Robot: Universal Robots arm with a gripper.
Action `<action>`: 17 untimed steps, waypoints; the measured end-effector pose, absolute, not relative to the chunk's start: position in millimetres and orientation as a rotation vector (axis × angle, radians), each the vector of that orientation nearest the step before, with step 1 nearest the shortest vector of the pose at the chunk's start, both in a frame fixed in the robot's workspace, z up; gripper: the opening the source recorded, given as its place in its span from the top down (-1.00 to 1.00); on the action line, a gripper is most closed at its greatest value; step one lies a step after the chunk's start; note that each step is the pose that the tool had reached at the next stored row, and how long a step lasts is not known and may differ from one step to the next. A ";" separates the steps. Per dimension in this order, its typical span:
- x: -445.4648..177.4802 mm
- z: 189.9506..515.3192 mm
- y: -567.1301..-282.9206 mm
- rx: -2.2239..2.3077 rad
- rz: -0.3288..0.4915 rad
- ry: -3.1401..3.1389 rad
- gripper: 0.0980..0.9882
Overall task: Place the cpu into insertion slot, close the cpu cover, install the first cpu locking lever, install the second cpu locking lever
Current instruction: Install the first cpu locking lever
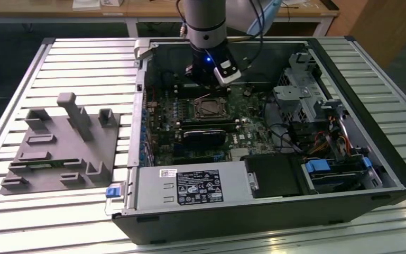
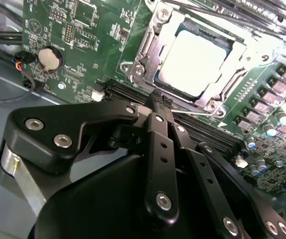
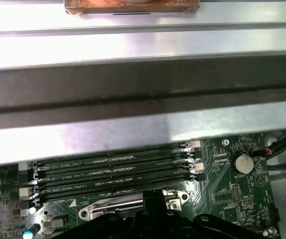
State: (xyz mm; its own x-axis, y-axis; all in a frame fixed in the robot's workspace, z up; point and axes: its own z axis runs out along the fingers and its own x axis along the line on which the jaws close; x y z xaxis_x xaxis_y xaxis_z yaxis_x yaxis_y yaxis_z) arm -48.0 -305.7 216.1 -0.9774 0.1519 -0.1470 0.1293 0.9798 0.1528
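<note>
The cpu (image 2: 190,60) lies flat in the insertion slot (image 1: 209,108), its pale metal face up. The silvery cpu cover (image 2: 235,79) is down around it, framing the chip through its window. A thin wire lever (image 2: 203,112) runs along the socket edge nearest the fingers. My gripper (image 2: 158,98) hangs just beside that edge, over the black memory slots (image 3: 113,172), with its black fingers (image 2: 159,149) together and nothing between them. In the exterior view the gripper (image 1: 204,87) is inside the open computer case, just behind the socket.
The green motherboard (image 2: 78,30) carries a coin battery (image 2: 50,58) and a long black card (image 1: 204,138). A labelled power-supply box (image 1: 188,186) fills the case front. Drive cages and cables (image 1: 308,106) sit on the exterior view's right, a grey fixture (image 1: 62,148) on its left.
</note>
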 end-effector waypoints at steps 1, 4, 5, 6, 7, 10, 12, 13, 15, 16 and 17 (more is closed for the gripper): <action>-48.6 215.9 -305.0 0.212 0.214 2.967 0.98; -49.7 215.6 -303.4 0.212 0.213 2.965 0.98; -49.8 215.3 -303.1 0.212 0.213 2.964 0.98; -50.1 214.7 -302.9 0.211 0.212 2.961 0.98; -50.6 214.3 -302.9 0.210 0.211 2.953 0.98; -52.2 213.2 -302.6 0.204 0.210 2.921 0.98; -54.0 212.5 -302.5 0.202 0.210 2.904 0.98; -54.9 212.2 -302.4 0.203 0.210 2.902 0.98; -55.4 211.6 -302.4 0.213 0.209 2.900 0.98; -55.5 211.3 -302.4 0.229 0.207 2.899 0.98; -55.5 210.9 -302.2 0.244 0.205 2.896 0.98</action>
